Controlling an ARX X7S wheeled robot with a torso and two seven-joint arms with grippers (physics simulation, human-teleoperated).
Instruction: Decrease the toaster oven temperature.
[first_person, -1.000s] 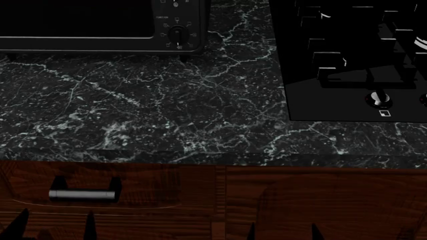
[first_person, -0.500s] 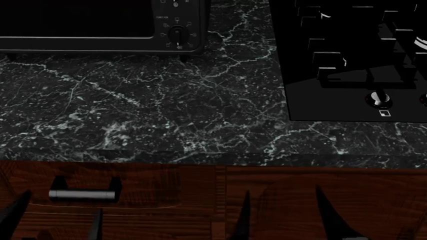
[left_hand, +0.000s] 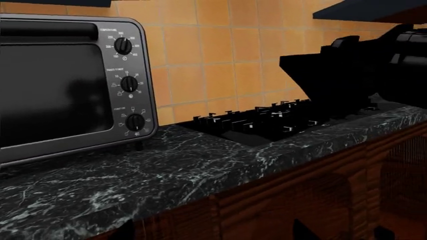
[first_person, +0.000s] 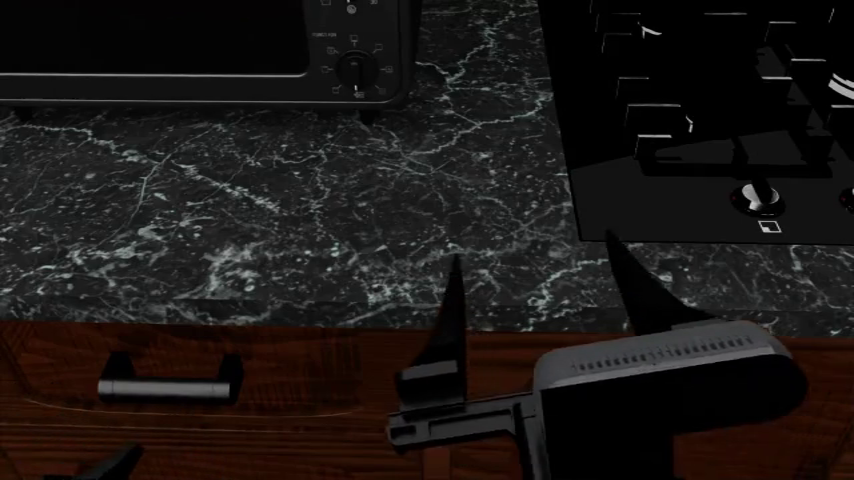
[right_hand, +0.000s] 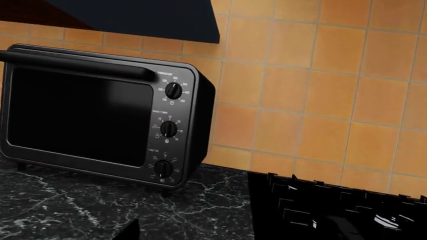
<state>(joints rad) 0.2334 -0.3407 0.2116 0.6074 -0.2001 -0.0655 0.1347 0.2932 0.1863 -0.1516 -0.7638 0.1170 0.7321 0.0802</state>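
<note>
The right claw (first_person: 534, 290) has risen over the desk (first_person: 294, 200) edge, empty and spread wide; guide it squarely onto the toaster oven's (right_hand: 100, 115) top knob (right_hand: 173, 90).

The toaster oven (first_person: 200, 50) is sitting at the back left of the counter (first_person: 294, 210), with its knob column (right_hand: 168, 129) lying on its right side. The stovetop (first_person: 707, 120) is lying to the right, set into the counter, well apart from the oven. A drawer handle (first_person: 163, 389) is sitting below the counter edge at left. The right gripper (first_person: 541, 300) is hovering over the counter's front edge, before the stovetop.
</note>
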